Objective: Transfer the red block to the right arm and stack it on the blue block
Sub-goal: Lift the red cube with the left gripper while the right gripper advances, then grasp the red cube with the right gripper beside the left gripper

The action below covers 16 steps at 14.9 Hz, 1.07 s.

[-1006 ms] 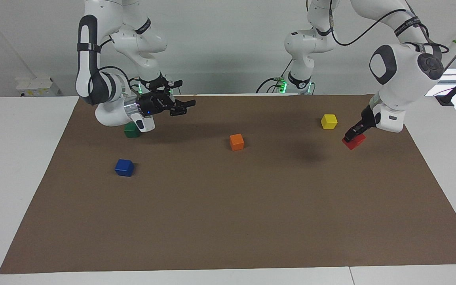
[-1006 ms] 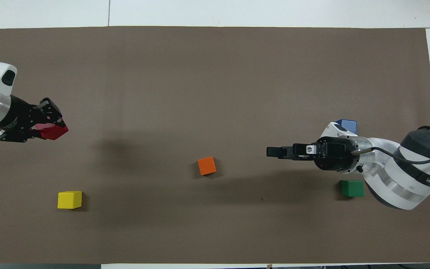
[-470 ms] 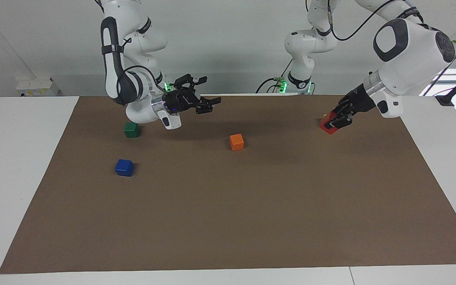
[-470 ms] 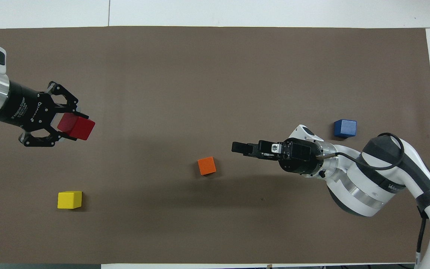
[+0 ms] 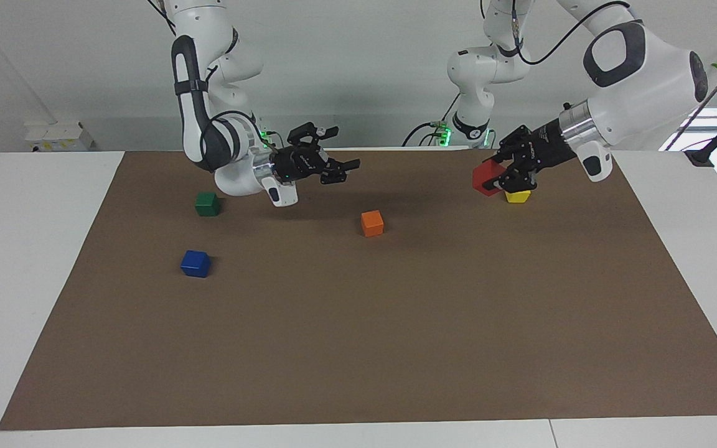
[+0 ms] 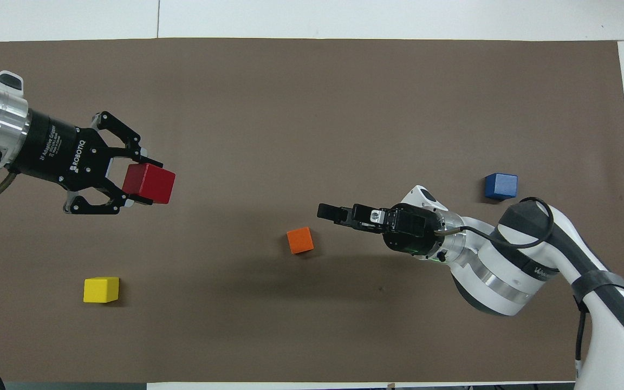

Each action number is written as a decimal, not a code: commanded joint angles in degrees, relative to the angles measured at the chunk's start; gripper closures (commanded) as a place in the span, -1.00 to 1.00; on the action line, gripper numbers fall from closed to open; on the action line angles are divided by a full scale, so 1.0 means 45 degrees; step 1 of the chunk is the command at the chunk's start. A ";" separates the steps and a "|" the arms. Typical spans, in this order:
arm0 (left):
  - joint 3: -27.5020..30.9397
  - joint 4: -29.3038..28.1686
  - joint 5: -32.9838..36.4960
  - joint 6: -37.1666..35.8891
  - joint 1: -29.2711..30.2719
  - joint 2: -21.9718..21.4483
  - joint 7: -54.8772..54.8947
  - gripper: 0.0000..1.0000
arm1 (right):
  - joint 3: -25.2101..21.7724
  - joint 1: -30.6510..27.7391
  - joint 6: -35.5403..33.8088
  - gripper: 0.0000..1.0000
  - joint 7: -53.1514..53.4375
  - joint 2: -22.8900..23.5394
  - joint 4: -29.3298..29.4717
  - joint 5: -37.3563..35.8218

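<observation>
My left gripper [image 5: 499, 177] is shut on the red block [image 5: 487, 179] and holds it in the air, toward the left arm's end of the table. In the overhead view the left gripper [image 6: 136, 182] points at the table's middle with the red block [image 6: 150, 183] at its tips. My right gripper [image 5: 341, 159] is open and empty, in the air, pointing at the left gripper; in the overhead view the right gripper [image 6: 327, 212] is over the mat beside the orange cube. The blue block [image 5: 195, 263] [image 6: 501, 186] sits on the mat toward the right arm's end.
An orange cube [image 5: 371, 223] [image 6: 299, 240] lies mid-table between the two grippers. A yellow cube [image 5: 518, 197] [image 6: 101, 289] lies below the left gripper's level. A green cube [image 5: 207, 203] lies near the right arm, hidden under it in the overhead view. A brown mat [image 5: 358, 348] covers the table.
The left gripper has lifted the red block higher and carried it toward the middle. The right gripper has reached toward the middle, away from the green cube.
</observation>
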 commanded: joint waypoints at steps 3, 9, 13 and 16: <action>-0.0912 0.1333 -0.1075 -0.0303 -0.0030 0.0400 -0.2266 1.00 | 0.0039 0.0643 0.0228 -1.00 -0.1145 0.0998 0.0545 0.1008; -0.2045 0.1473 -0.1780 0.0713 -0.0030 0.0167 -0.3248 1.00 | 0.0040 0.2049 0.0560 -1.00 -0.1420 0.1587 0.1307 0.3118; -0.2360 0.1395 -0.1702 0.1162 -0.0049 0.0069 -0.3208 1.00 | 0.0059 0.2383 0.0969 -1.00 -0.1439 0.1645 0.1814 0.3823; -0.2360 0.1376 -0.1663 0.1201 -0.0243 0.0069 -0.3209 1.00 | 0.0098 0.2755 0.0970 -1.00 -0.1478 0.1684 0.1951 0.4546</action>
